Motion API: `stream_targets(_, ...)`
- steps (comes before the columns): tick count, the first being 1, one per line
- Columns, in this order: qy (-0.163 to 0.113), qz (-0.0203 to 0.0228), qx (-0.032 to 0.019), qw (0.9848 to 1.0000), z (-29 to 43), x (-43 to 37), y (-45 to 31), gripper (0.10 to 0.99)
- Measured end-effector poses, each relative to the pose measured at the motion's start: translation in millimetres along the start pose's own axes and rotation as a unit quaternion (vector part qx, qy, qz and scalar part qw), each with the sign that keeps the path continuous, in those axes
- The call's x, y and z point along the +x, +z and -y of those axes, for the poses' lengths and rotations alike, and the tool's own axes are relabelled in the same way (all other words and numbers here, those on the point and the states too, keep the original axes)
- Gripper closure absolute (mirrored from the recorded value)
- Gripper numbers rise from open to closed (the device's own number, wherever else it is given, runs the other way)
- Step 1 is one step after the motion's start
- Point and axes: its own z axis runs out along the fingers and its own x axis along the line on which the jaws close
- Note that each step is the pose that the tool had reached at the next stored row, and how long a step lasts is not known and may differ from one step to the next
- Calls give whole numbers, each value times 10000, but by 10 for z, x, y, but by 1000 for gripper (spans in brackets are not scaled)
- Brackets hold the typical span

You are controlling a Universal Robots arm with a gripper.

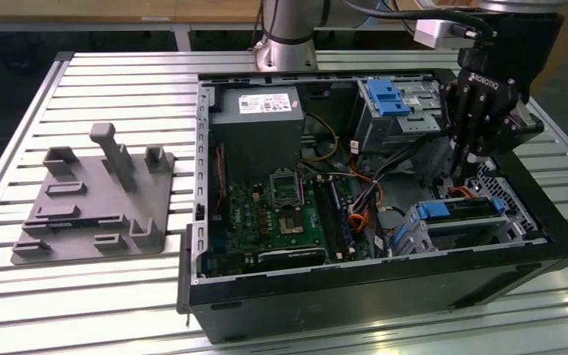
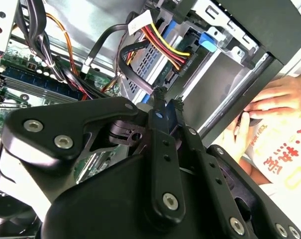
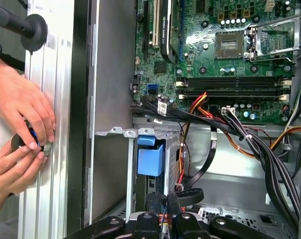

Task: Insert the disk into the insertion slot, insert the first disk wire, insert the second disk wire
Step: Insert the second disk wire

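Plastic comes first at the far left of the exterior view: a grey moulded fixture [image 1: 86, 207] of posts and pockets lies flat on the ribbed aluminium table [image 1: 116, 81], well apart from the work. At centre the black computer case [image 1: 363, 285] lies on its side with the panel off, so everything inside can be reached from above. A boxy grey power supply [image 1: 254, 118] sits in its upper left part. Below that lies the green circuit board [image 1: 264, 214], and bundled red, orange and black wires [image 1: 363, 200] trail to the right of it. At upper right stands a taller metal cage [image 1: 387, 96] with a blue latch. The gripper [image 1: 458, 174] hangs upright inside the case at right, just above the disk [image 1: 461, 209]. The disk's blue carrier and silver body appear seated in the insertion slot [image 1: 467, 235], a perforated sheet-metal cage at lower right. In the second wrist view the gripper [image 2: 167, 97] has its matt black fingers drawn close together next to a looping black cable. Whether they pinch a wire end is hard to make out. At the left edge of the first wrist view, a person's hands [image 3: 21, 119] rest on the table beside the case wall, holding a small dark object.
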Motion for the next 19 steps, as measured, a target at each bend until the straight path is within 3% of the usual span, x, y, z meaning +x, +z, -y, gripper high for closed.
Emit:
stream_targets(5, 71, -1, -23, 10000, -12, -7, 20, 871)
stream_targets(19, 82, -5, -27, 10000, -22, -13, 61, 871)
